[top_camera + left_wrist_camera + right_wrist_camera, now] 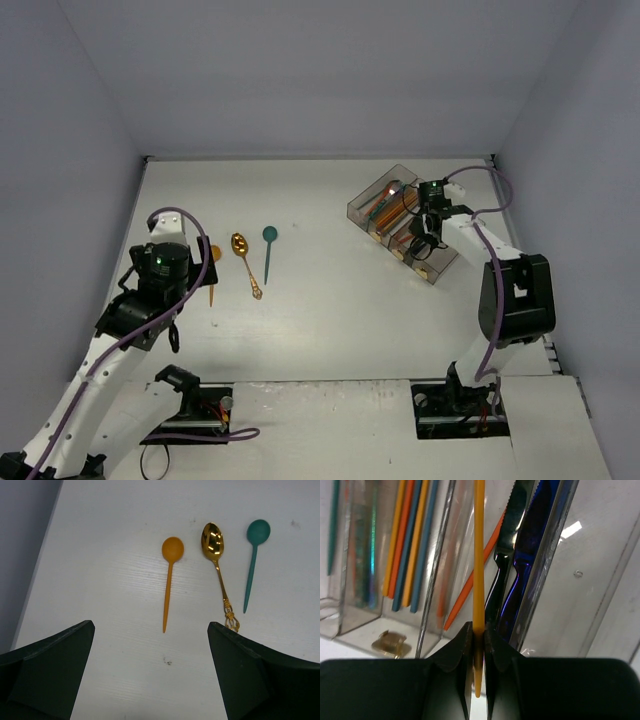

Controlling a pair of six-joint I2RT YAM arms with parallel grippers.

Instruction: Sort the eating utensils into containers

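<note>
Three spoons lie side by side on the white table: an orange spoon (169,580) (212,285), a gold spoon (217,565) (246,265) and a teal spoon (252,560) (268,252). My left gripper (151,623) (200,262) hangs open high above the table and holds nothing. Far right, my right gripper (479,630) (425,235) is shut on a slim yellow-orange utensil (479,555), held over the containers (358,208). Its head is out of view. One bin holds orange and teal handles (407,545); another holds dark navy knives (520,555) and an orange one.
A clear bin wall (555,555) runs just right of the knives, with a bare bin floor (600,590) beyond it. A small gold piece (390,644) lies at a bin's near end. Grey walls close in the table's left edge (30,580).
</note>
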